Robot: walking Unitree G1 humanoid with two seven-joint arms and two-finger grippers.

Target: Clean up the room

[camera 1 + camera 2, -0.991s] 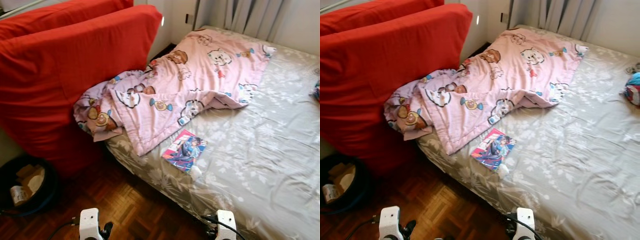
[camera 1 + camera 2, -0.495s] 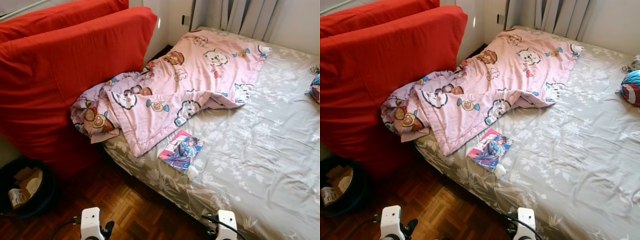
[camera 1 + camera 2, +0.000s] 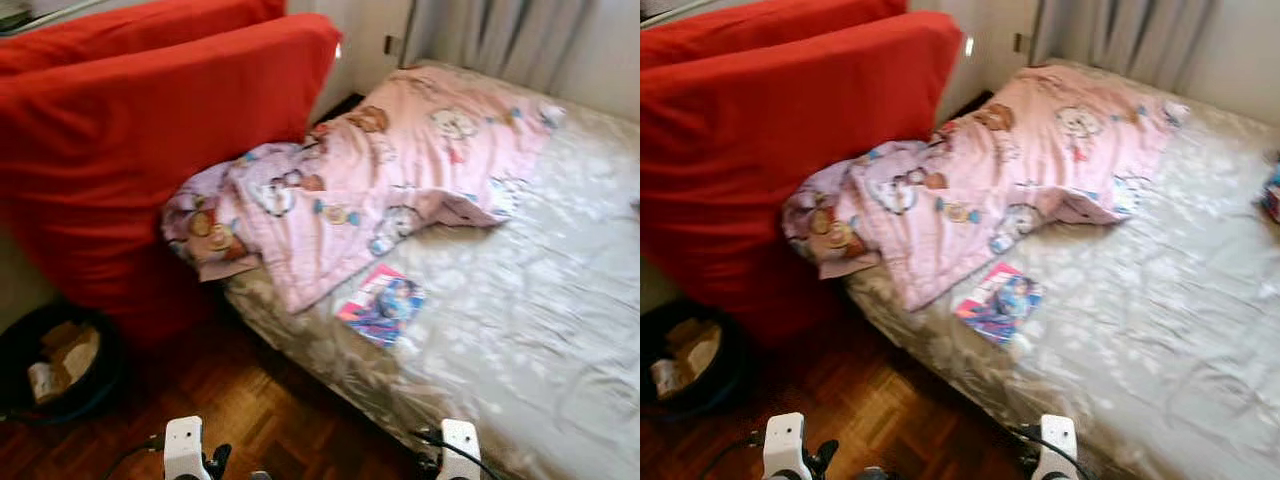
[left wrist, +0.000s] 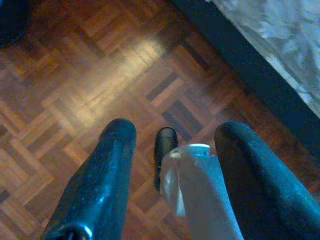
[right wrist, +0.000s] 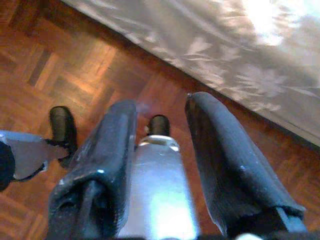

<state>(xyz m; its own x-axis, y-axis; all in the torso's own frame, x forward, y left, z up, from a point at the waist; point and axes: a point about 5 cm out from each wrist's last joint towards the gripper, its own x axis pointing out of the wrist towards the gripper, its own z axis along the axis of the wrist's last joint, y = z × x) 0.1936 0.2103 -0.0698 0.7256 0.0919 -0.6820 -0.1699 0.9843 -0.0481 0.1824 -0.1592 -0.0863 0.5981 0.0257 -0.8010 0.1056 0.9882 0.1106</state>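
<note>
Pink quilt heaped at bed's head; magazine below it near the edge — ahead of the right hand, the nearer. Both hands — left hand included — hung open, empty, above parquet.

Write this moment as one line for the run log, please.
phase: approaching bed | left hand: open, over floor, idle | right hand: open, idle | targets: pink blanket, comic book on bed
</note>
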